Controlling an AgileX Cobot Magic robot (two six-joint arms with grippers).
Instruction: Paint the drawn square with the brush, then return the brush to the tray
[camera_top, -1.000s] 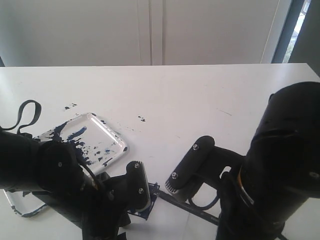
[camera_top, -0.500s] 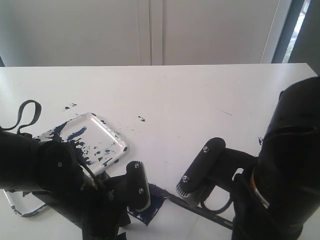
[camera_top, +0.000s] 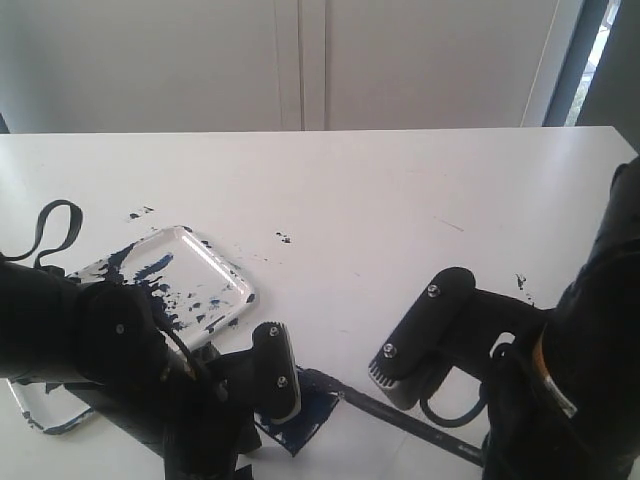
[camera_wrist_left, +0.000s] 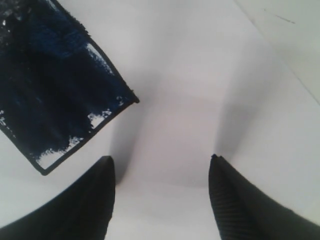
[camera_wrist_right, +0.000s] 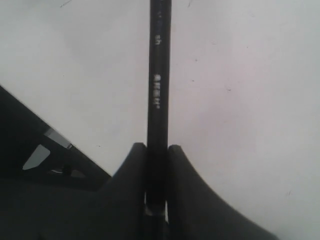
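The drawn square lies at the table's front and is mostly filled with dark blue; in the left wrist view the drawn square keeps small white gaps near one corner. The brush slants from the square's edge toward the lower right, its tip near that edge. My right gripper is shut on the black handle of the brush, seen up close at my right gripper. My left gripper rests open beside the square, empty, seen up close at my left gripper. The paint-smeared clear tray sits left, partly behind my left arm.
Small dark paint specks dot the white table, with more specks behind the tray and others on the right. A black strap loop rises from my left arm. The table's far edge meets a white wall.
My right gripper has drawn back to the right and slightly down with the brush, pulling the tip across the square toward its right edge. The left arm has stayed put.
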